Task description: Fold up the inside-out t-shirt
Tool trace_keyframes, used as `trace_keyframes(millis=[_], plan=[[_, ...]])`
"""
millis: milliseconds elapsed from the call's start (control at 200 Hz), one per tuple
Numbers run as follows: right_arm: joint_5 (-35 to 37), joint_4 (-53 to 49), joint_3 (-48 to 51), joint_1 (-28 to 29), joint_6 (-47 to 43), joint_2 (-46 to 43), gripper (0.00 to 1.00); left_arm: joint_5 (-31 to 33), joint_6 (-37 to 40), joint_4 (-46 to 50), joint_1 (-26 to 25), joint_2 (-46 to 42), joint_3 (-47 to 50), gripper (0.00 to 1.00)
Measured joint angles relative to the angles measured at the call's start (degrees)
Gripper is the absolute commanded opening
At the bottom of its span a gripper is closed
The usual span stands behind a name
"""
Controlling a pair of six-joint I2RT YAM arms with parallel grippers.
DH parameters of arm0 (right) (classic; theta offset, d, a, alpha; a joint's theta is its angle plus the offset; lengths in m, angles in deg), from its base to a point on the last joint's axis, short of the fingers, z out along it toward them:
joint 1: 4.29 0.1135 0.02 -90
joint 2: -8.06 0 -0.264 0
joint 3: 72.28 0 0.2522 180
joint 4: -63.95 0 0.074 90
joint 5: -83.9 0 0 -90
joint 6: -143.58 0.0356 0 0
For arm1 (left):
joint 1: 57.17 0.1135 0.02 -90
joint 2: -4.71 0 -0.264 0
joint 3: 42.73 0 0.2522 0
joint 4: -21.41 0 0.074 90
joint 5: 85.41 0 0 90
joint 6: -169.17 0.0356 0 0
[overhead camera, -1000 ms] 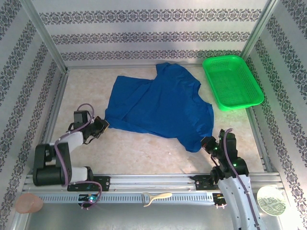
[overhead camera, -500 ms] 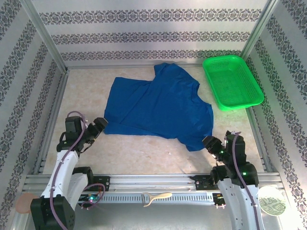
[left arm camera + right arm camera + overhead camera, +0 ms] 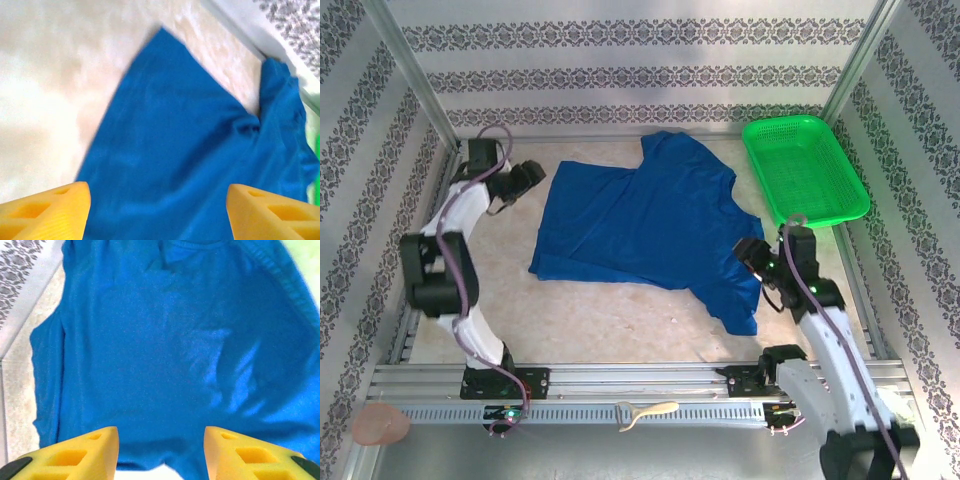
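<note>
The left tool [image 3: 532, 175] hangs released at the far left of the pale marbled worktop [image 3: 620, 310]. Its yellow fingers [image 3: 47, 210] are spread wide with nothing between them, just beside the far-left corner of the royal blue, wrinkly cloth t-shirt [image 3: 650, 225]. The shirt lies spread in the middle of the worktop, apparently sideways, with one sleeve towards the far edge and one towards the near right.

The step in hand looks like taking hold for a first fold. The left tool should settle squarely over that corner and pinch every layer. The cloth should be lifted only a little so that it does not drag or bunch.

The right tool [image 3: 752, 252] is likewise released, its fingers apart over the shirt's right edge and gripping nothing. It should grip the edge at a spot that matches the left tool's, and the two should travel together to keep the crease straight.

The green plastic mesh basket [image 3: 805, 170] sits near the shirt's far-right side and could catch the right arm as it swings. The patterned wall [image 3: 380, 200] crowds the left arm. A cream-coloured oddment [image 3: 645, 412] on the front rail lies well apart.
</note>
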Motion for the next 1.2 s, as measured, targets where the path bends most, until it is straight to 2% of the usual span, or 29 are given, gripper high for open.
trace_keyframes(millis=[245,415,530,704,789,939,1199], plan=[[0.70,17.70,2.89,3.37,2.14,17.22,0.44,3.21,8.31,11.34,-3.72,27.85,-33.29,0.56],[3.10,24.81,5.55,5.16,5.09,23.78,0.43,5.68,12.31,19.17,-6.16,38.36,-46.97,0.50],[4.55,27.39,7.04,5.25,6.73,25.77,0.43,7.13,13.68,21.90,-6.88,39.82,-48.13,0.46],[6.03,29.53,8.22,5.25,8.63,27.36,0.43,8.79,14.14,22.95,-6.80,39.82,-48.28,0.47],[6.43,29.94,8.68,5.25,9.31,27.39,0.43,9.51,14.29,22.23,-6.82,39.45,-47.32,0.52],[6.88,30.60,9.38,5.25,10.25,27.65,0.43,11.54,14.14,17.57,-6.82,34.21,-38.34,0.63],[7.48,30.62,9.51,5.25,10.95,28.81,0.43,13.07,14.03,16.59,-6.80,33.35,-38.42,0.65]])
